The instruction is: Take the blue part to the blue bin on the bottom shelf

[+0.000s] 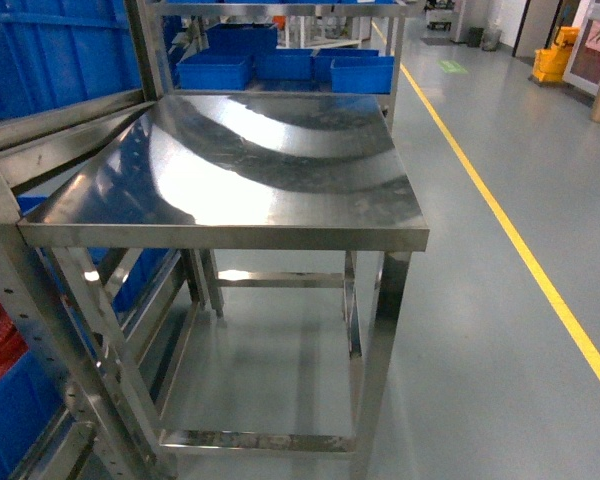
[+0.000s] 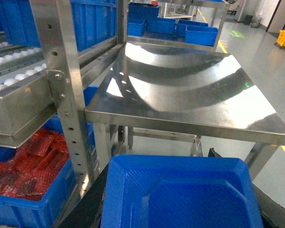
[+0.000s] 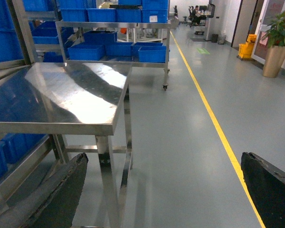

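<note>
Stainless-steel flat-topped table [image 1: 280, 170] stands at centre in the head view, its top bare and reflective. To its left is a perforated steel upright rack [image 2: 66, 95] loaded with blue plastic bins [image 1: 50, 50]. Low in that rack, a blue bin of red wrapped parts [image 2: 23, 171] sits under a steel tray of white round pieces [image 2: 14, 78]. Beyond the table, a far steel cart [image 3: 114, 61] carries more blue bins.

Right gripper [image 3: 161, 199]: 2 dark fingers [image 3: 52, 199] spread wide apart over the grey floor [image 3: 180, 142], nothing between them, just right of the table's near corner.

Left gripper: hidden in its own wrist view behind a blue moulded plastic bin [image 2: 180, 194] filling the near foreground; only dark casing [image 2: 274, 205] shows beside it, so whether it is apart or together cannot be told.

Blue part: held in the left gripper.

Yellow floor line [image 1: 510, 230] runs along the right.
</note>
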{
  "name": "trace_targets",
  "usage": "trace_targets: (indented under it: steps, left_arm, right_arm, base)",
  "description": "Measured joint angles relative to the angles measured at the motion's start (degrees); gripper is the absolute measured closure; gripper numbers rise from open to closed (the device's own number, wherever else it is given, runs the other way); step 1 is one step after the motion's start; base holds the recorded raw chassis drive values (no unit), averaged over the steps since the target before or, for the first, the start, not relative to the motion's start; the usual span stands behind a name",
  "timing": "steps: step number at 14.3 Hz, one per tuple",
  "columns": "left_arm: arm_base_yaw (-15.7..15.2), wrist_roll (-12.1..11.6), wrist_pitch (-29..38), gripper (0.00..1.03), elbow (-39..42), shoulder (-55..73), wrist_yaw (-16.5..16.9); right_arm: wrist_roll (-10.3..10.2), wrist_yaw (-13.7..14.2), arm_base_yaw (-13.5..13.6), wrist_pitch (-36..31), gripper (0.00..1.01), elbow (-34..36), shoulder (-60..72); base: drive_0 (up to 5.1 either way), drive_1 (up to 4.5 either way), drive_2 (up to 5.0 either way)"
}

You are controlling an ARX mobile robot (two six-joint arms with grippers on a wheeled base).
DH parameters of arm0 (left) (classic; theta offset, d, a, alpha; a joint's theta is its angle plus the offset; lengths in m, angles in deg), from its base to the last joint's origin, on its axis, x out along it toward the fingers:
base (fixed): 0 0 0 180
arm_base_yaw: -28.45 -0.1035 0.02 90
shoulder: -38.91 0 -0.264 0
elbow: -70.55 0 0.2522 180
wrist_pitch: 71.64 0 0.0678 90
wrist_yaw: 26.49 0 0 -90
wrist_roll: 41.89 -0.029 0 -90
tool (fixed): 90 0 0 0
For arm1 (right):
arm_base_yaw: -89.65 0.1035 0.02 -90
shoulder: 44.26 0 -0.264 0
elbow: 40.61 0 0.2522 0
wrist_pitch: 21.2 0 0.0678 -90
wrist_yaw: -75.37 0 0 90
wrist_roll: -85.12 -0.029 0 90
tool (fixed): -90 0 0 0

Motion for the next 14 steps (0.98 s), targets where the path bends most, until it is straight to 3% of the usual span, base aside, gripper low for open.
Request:
trace_targets:
  steps: [3, 14]
  left_arm:
    - [-0.02, 0.00, -0.02, 0.59, 0.00, 0.02, -0.02]
    - [-0.02, 0.00, 0.04, 0.59, 0.00, 0.00, -0.04]
  right_arm:
    - [0.02, -0.02, 0.00, -0.02, 0.03, 0.00, 0.00]
    - [0.02, -0.02, 0.00, -0.04, 0.03, 0.00, 0.00]
  base:
    - [0.0, 0.00, 0.0]
    - [-4.7, 1.42, 3.6]
